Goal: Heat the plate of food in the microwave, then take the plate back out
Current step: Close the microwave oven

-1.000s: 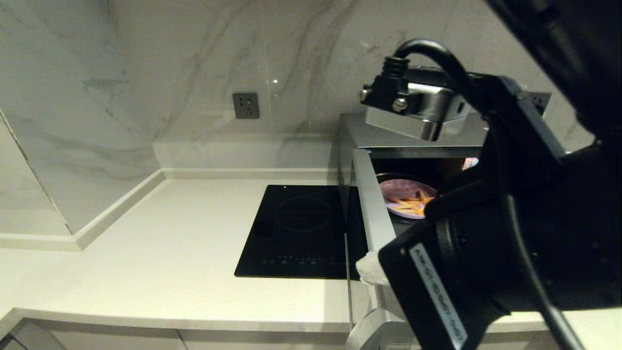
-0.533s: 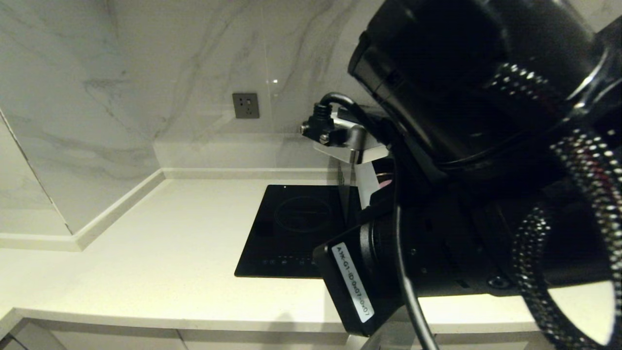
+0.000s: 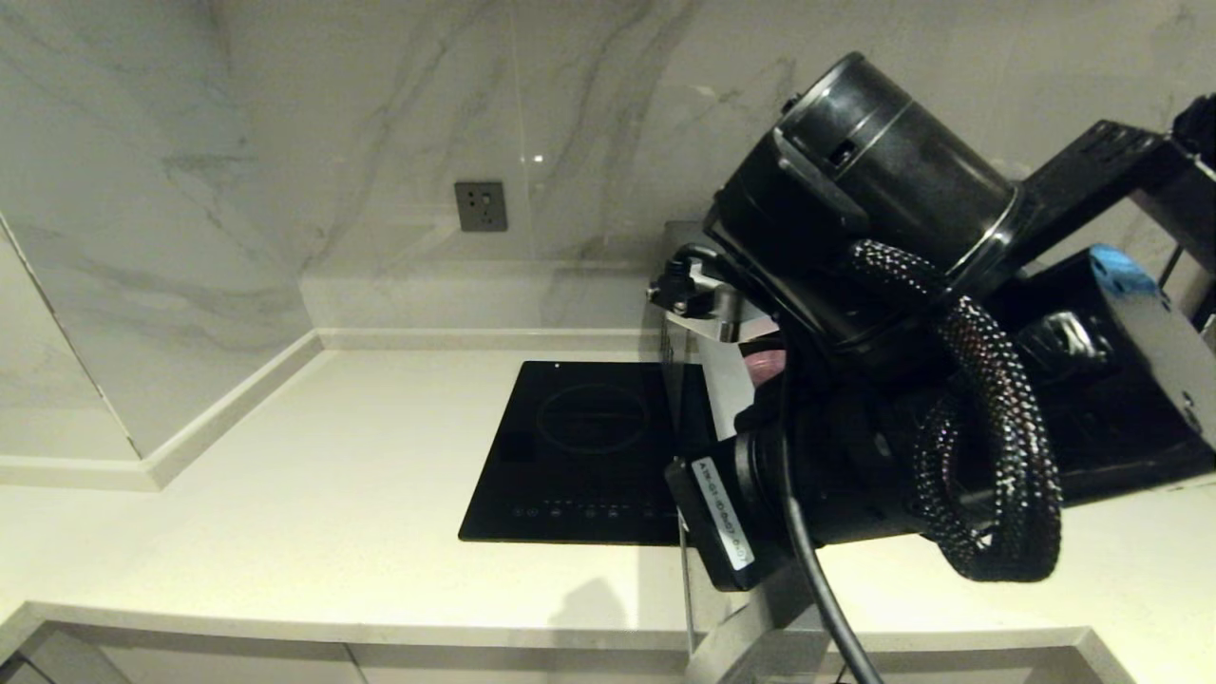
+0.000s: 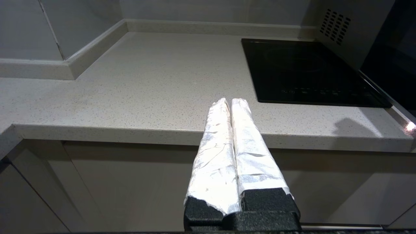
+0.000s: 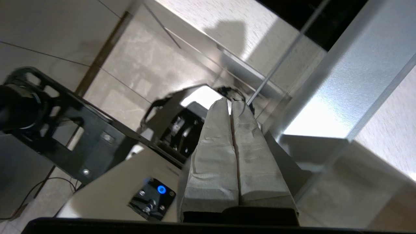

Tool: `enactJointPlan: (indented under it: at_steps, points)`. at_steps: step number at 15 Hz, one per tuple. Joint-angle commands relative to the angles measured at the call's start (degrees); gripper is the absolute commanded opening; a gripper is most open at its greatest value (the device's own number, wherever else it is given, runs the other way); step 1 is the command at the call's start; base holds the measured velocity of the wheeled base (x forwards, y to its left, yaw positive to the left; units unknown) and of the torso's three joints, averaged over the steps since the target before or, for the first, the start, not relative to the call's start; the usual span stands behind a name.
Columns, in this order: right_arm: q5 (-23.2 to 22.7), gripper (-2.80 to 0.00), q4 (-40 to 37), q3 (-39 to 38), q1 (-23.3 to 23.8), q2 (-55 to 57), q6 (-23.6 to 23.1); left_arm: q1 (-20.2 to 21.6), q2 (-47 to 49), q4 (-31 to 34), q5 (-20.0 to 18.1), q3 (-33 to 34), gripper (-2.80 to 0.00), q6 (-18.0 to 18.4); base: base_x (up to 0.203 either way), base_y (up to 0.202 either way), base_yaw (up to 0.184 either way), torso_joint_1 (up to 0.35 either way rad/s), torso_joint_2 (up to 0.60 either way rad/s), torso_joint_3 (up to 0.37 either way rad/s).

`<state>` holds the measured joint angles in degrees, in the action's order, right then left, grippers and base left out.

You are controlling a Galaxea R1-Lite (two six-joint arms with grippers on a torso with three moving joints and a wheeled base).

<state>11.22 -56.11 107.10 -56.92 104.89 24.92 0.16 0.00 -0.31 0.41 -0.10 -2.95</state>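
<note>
right end effector (image 5: 231, 103) closed, beside microwave (image 3: 724, 380) door | left end effector (image 4: 230, 103) closed, parked

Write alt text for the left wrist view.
The left hand, its white-wrapped fingers shut together and empty, hangs before the edge of a pale speckled countertop. Beyond it lies a black induction cooktop, beside the microwave.

The cooktop (image 3: 579, 451) lies flat on the counter (image 3: 313, 494), with the wall socket (image 3: 480, 206) on the wall behind it. The microwave (image 3: 676, 285) stands just right of the cooktop, its door (image 3: 730, 385) swung out toward the counter's front edge. The right arm (image 3: 883, 380) hangs in front of the microwave, hiding most of it.
</note>
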Motion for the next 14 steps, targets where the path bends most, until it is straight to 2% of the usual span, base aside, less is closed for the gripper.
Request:
enactJointPlan:
  at_steps: [1, 6, 10, 14]
  points:
    - [0.1, -2.8, 0.4, -3.9, 2.2, -2.8, 0.2, 0.0, 0.0, 0.0, 0.0, 0.0, -2.8, 0.0, 0.0, 0.0, 0.0, 0.0, 0.0, 0.0]
    - [0.6, -2.8, 5.4, -14.0, 4.0, -8.9, 0.2, 0.0, 0.0, 0.0, 0.0, 0.0, -2.8, 0.0, 0.0, 0.0, 0.0, 0.0, 0.0, 0.0]
    - [7.2, -2.8, 12.8, -25.6, 5.3, -14.1, 0.3, 0.0, 0.0, 0.0, 0.0, 0.0, -2.8, 0.0, 0.0, 0.0, 0.0, 0.0, 0.0, 0.0]
    - [8.8, -2.8, 14.5, -32.3, 13.3, -20.7, 3.4, 0.0, 0.0, 0.0, 0.0, 0.0, -2.8, 0.0, 0.0, 0.0, 0.0, 0.0, 0.0, 0.0]
